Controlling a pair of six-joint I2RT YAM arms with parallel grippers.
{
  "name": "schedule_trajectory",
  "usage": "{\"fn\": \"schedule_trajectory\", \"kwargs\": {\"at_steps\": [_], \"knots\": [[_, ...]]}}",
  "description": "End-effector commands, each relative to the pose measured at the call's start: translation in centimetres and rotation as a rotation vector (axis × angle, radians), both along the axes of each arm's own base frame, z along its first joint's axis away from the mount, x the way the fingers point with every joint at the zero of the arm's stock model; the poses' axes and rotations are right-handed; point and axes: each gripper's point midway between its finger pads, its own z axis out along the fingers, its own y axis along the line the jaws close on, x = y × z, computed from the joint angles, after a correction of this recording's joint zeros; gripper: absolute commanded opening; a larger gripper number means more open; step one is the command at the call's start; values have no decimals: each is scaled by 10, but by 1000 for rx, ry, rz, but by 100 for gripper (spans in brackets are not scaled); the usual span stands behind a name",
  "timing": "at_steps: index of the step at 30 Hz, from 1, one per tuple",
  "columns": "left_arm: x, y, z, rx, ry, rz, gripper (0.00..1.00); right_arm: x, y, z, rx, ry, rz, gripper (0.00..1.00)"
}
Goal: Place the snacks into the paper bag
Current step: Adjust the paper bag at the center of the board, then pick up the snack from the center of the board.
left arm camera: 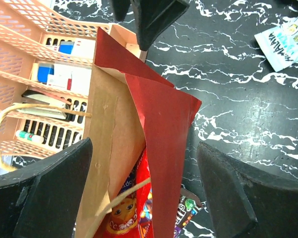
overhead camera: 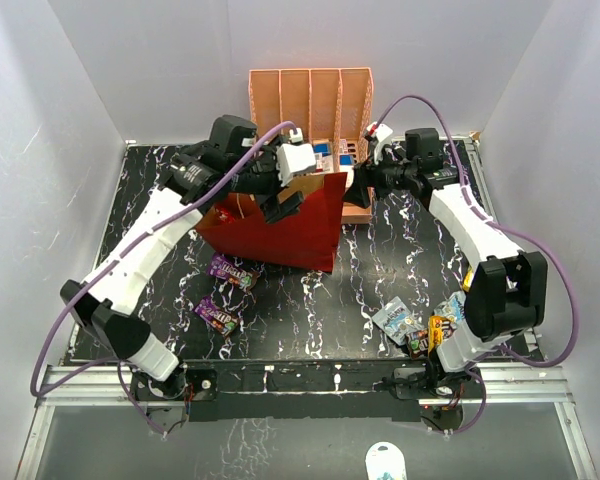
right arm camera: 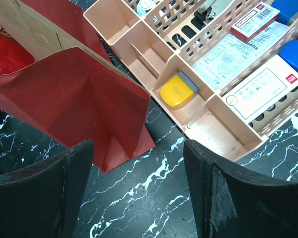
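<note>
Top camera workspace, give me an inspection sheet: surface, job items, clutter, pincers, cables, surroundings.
Surface: black marbled table.
Job's things: paper bag standing open, red chip bag inside; purple candy bars and pouches lie on the table.
Clutter: peach organizer behind the bag, holding boxes.
Grippers: left pincer and right pincer both open at the bag's rim.
Cables: purple cables loop from both arms.
Surroundings: white walls.

Open dark-red paper bag point(overhead camera: 300, 232) holds the red chip bag point(left arm camera: 123, 221).
</note>
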Motion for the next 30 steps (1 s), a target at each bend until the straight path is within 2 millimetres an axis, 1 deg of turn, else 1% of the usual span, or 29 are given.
{"fn": "schedule_trajectory", "kwargs": {"at_steps": [1, 4, 5, 6, 8, 11, 13, 16, 18, 20, 23, 26, 28, 30], "knots": [[-21, 17, 44, -62, -31, 56, 85, -7, -7, 22, -20, -48, -31, 76], [-38, 39, 41, -2, -26, 74, 85, -17, -15, 17, -65, -35, -46, 76], [-47, 47, 38, 22, -22, 70, 85, -21, -20, 14, -90, -27, -59, 76], [-56, 55, 30, 52, -7, 65, 85, -26, -25, 11, -115, -17, -71, 76], [-75, 74, 21, 93, 13, 64, 85, -38, -39, -1, -185, 18, -113, 76], [-88, 96, 6, 110, 55, 102, 85, -58, -62, -19, -294, 74, -172, 76], [-91, 111, 3, 96, 69, 153, 85, -80, -73, -38, -360, 125, -160, 76], [-90, 131, 2, 69, 83, 235, 85, -122, -79, -62, -424, 212, -50, 76], [-89, 139, 3, 52, 90, 270, 85, -144, -84, -78, -470, 253, 22, 76], [-87, 143, 5, 35, 87, 298, 85, -162, -89, -91, -511, 276, 85, 75], [-80, 149, 7, 21, 84, 337, 85, -179, -99, -111, -570, 306, 135, 75], [-75, 154, 6, 15, 87, 361, 85, -196, -104, -133, -605, 355, 201, 75], [-74, 156, 4, 12, 91, 369, 85, -202, -106, -147, -615, 377, 227, 75], [-73, 156, 2, 5, 98, 369, 85, -201, -107, -156, -625, 390, 236, 75]]}}
